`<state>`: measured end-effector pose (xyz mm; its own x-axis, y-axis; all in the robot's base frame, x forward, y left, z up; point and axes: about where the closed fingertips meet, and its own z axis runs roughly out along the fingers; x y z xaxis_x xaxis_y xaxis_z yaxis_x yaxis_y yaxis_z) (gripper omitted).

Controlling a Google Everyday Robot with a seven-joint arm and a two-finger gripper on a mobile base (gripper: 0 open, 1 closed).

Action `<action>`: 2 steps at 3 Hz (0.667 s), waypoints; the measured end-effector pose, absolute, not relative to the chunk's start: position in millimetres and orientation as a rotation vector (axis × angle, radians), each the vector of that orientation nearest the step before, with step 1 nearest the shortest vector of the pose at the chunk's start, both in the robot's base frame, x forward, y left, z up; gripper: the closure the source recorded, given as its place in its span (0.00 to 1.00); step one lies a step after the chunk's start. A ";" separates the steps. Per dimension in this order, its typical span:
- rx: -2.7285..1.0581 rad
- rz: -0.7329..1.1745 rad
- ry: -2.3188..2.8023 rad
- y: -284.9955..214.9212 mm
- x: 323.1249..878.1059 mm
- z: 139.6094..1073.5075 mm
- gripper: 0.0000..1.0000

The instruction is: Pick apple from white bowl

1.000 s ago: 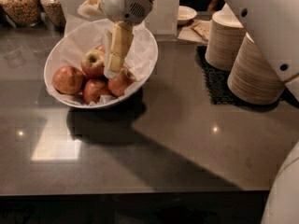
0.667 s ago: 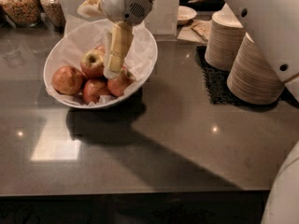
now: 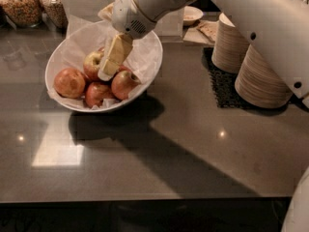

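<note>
The white bowl [image 3: 147,61], lined with crinkled paper, stands at the back left of the dark counter and holds several apples. The apple [image 3: 91,63], red-orange with a pale yellow-green patch at its stem dimple, lies at the back of the pile. My gripper [image 3: 108,71] reaches down into the bowl from the upper right, its tip right beside this apple on its right side and above a redder apple [image 3: 122,84]. Two more red apples lie at the left [image 3: 69,82] and the front [image 3: 97,93]. The gripper hides part of the pile.
Stacks of beige disposable bowls [image 3: 260,76] stand on a black mat [image 3: 223,86] at the right. Glass jars [image 3: 19,5] stand at the back left. A small cream dish [image 3: 192,14] sits behind the bowl. My white arm [image 3: 251,18] crosses the upper right.
The gripper tip has shifted slightly left and lower, closer to the yellow-green patched apple. The bowl and apples have not moved.
</note>
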<state>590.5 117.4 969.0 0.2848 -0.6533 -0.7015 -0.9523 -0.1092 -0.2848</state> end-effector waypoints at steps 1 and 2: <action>-1.863 0.545 1.450 122.0 590.5 964.3 0.00; -1.881 0.569 1.533 133.1 604.0 946.4 0.00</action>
<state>604.0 133.1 946.4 0.2265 -0.6962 -0.6812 -0.9720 -0.1166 -0.2040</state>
